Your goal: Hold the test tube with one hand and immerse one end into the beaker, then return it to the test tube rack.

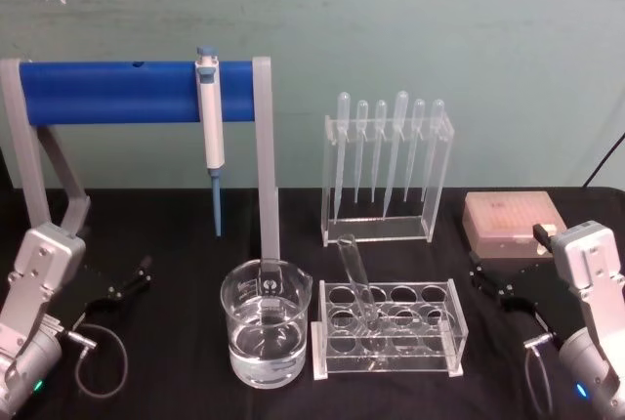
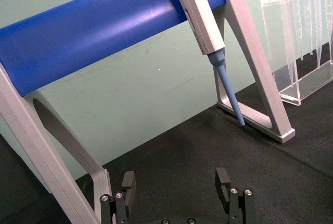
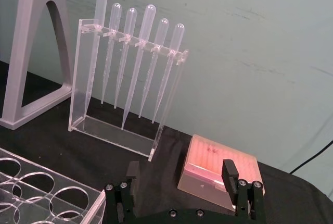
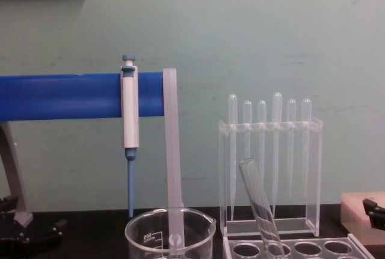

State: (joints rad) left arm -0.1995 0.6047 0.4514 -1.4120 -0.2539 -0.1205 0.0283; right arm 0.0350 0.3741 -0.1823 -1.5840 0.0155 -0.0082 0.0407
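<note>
Left gripper (image 2: pixel 177 186) low at the table's left edge, fingers spread wide, holding nothing, touching nothing. Right gripper (image 3: pixel 181 181) likewise spread and empty at the right edge, near a pink box (image 1: pixel 515 224). Test tube (image 1: pixel 357 286) — clear glass, flared rim up — leaning tilted in a front-row hole of the clear rack (image 1: pixel 389 330), just right of the beaker (image 1: pixel 266 324). Beaker roughly half full of clear liquid, spout visible; white graduation marks, figures too small to read for certain.
</note>
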